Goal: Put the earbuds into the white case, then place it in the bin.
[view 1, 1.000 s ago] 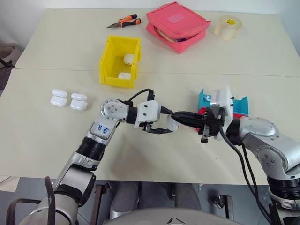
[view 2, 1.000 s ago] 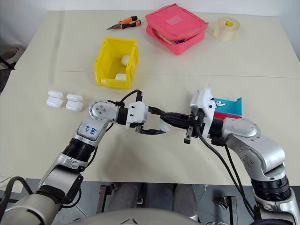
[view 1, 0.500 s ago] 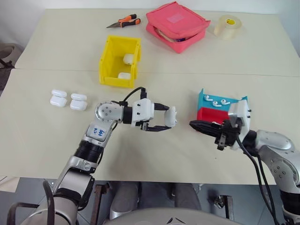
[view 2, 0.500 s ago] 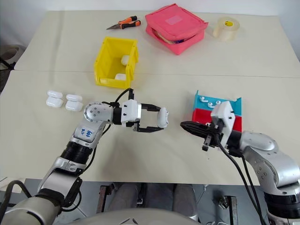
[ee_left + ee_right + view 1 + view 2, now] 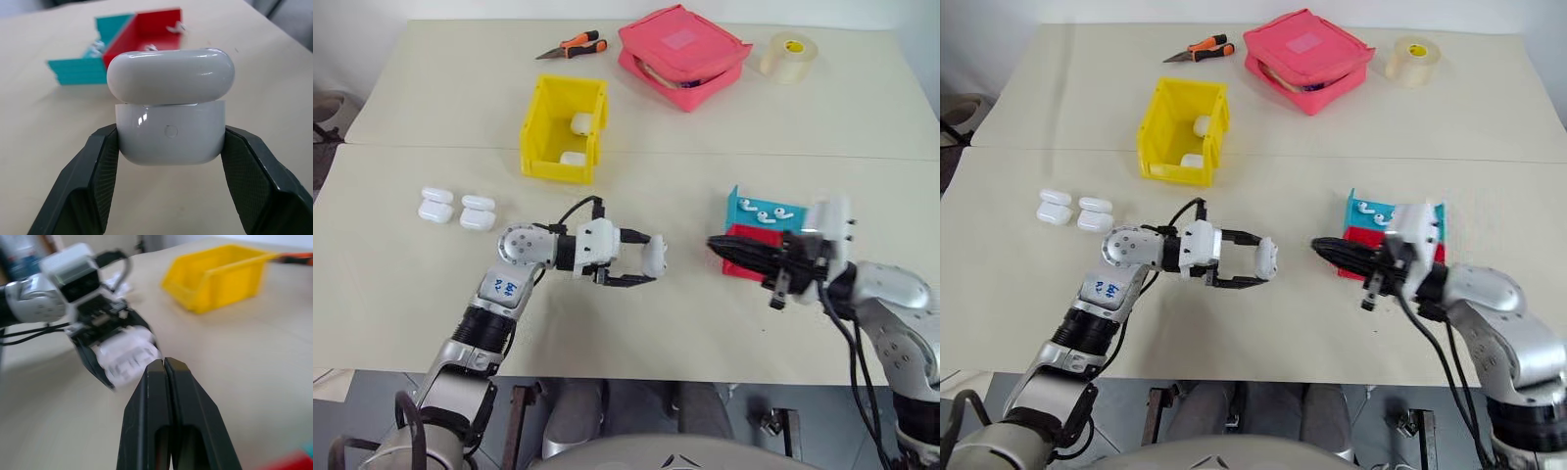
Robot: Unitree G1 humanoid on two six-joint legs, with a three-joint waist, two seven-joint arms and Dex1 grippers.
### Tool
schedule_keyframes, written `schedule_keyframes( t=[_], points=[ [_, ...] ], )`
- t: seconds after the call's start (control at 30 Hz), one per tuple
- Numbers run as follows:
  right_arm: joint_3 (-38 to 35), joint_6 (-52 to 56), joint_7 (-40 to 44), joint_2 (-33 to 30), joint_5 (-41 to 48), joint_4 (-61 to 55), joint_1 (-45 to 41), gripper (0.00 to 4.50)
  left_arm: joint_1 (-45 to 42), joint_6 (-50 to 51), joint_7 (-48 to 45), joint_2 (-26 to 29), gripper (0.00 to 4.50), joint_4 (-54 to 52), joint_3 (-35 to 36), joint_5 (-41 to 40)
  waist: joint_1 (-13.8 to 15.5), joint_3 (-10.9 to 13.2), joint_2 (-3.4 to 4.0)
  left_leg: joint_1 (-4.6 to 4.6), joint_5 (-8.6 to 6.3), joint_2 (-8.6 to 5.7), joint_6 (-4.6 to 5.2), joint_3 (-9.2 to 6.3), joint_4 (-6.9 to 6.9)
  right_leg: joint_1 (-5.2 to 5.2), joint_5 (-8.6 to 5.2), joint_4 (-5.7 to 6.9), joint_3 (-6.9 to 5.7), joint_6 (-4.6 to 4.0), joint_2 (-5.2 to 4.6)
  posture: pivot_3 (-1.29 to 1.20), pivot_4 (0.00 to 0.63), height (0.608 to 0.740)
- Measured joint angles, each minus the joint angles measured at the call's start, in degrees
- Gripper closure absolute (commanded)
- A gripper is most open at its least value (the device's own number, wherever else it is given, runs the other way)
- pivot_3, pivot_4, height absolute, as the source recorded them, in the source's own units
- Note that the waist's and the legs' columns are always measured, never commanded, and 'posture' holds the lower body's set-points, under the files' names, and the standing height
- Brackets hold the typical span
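From the head views, the left hand (image 5: 641,264) grips the white case (image 5: 654,256) above the table (image 5: 431,313), well short of the yellow bin (image 5: 565,128), which already contains two cases. The right hand (image 5: 717,244), fingers pressed together on nothing, hovers beside the red and blue trays (image 5: 756,235) where the earbuds (image 5: 763,211) lie. The left wrist view shows the case (image 5: 170,105) pinched between both fingers (image 5: 100,169), lid open. The right wrist view shows its closed fingers (image 5: 168,406) pointing toward the held case (image 5: 128,357).
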Motion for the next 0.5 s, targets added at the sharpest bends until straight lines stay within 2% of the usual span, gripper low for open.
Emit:
schedule_keyframes(
  t=[0.27,0.5],
  points=[
    [8.7,7.2,-4.2,-0.3,-3.3,-0.6,-9.1,4.46,-2.1,1.6,0.4,-2.9,1.74,0.0,-2.1,0.9,-0.2,0.0,0.0,-0.06,-0.01,0.0,0.01,0.0,-0.1,-0.1,0.0,-0.04,-0.03,0.0,0.0,0.0,0.15,0.74],
    [8.4,6.9,-2.8,-2.2,-5.3,0.7,-4.8,4.46,-1.0,2.7,1.2,-2.8,1.74,-0.1,-1.7,0.8,0.0,0.0,-0.01,-0.09,-0.01,-0.02,0.02,0.0,-0.09,-0.08,0.0,-0.05,-0.03,0.0,-0.01,0.0,0.15,0.74]
  ],
)
